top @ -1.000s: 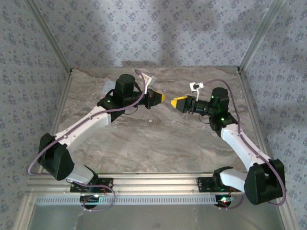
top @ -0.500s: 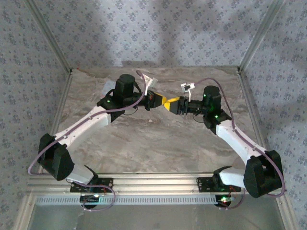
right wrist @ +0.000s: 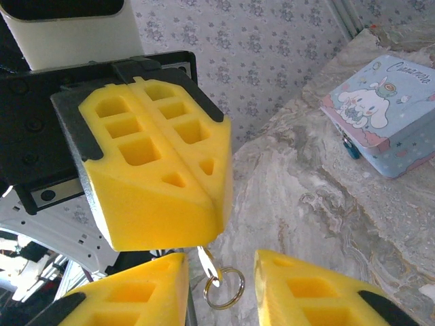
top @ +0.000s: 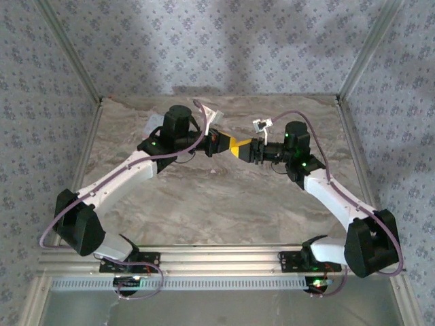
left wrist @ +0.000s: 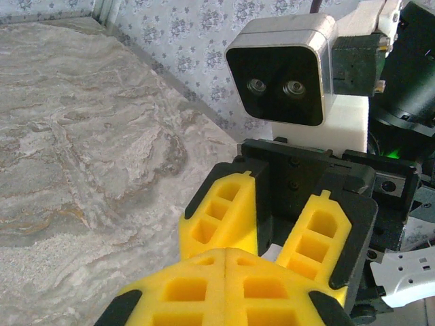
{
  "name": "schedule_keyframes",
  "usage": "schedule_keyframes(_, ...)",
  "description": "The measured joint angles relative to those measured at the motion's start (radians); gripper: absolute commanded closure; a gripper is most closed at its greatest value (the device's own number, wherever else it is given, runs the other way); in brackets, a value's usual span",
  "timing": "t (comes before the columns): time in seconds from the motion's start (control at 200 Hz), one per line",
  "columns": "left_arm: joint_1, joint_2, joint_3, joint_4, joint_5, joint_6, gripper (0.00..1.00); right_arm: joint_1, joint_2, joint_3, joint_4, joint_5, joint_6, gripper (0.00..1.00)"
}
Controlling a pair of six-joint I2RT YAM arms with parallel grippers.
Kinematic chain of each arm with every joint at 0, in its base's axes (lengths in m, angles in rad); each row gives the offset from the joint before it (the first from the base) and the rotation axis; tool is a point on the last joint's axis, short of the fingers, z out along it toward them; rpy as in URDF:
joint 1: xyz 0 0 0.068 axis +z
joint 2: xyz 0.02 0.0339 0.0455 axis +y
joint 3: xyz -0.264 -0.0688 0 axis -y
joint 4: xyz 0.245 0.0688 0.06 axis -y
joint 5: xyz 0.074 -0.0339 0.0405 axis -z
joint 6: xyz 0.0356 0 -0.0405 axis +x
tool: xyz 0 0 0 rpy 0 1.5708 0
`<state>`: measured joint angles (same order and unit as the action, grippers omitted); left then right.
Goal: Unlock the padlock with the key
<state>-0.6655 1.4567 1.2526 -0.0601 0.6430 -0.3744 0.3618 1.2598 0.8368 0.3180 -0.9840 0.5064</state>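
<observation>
My left gripper hangs above mid-table, shut on the key. In the right wrist view the thin key blade pokes out below its yellow fingers, and a silvery ring dangles from the blade. My right gripper is open, tip to tip with the left one. Its fingers stand on either side of the key and ring without touching. The tiny blue padlock hangs at the front of a pale blue cartoon tin on the table.
The tin lies at the back left, partly behind the left arm. Patterned walls and metal posts close in the marble table on three sides. The right arm's wrist camera faces the left wrist view closely.
The right arm has edged left with its gripper closing, until its fingers straddle the key just below the left gripper's tip. The left arm has stayed still.
</observation>
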Motion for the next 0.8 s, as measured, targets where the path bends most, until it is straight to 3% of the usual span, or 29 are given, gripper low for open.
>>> schedule_keyframes(0.185,0.000,0.000,0.000,0.000,0.000,0.000,1.00,0.004,0.001,0.000,-0.001,0.000,0.000,0.81)
schedule_keyframes(0.43,0.005,0.002,0.000,0.000,-0.001,0.000,1.00,0.007,0.004,0.002,-0.007,0.000,-0.005,1.00)
schedule_keyframes(0.55,0.007,0.003,0.000,-0.003,-0.003,-0.001,0.86,0.007,0.003,0.002,-0.016,0.004,-0.013,1.00)
schedule_keyframes(0.605,0.011,0.003,0.000,-0.003,-0.005,0.002,0.72,0.007,0.000,0.002,-0.035,0.011,-0.022,1.00)
schedule_keyframes(0.67,0.019,0.003,0.000,-0.003,-0.018,-0.004,0.64,0.007,-0.004,0.002,-0.066,0.023,-0.034,1.00)
schedule_keyframes(0.799,0.060,-0.001,0.000,-0.027,-0.103,-0.007,0.39,0.004,-0.022,0.002,-0.140,0.056,-0.069,1.00)
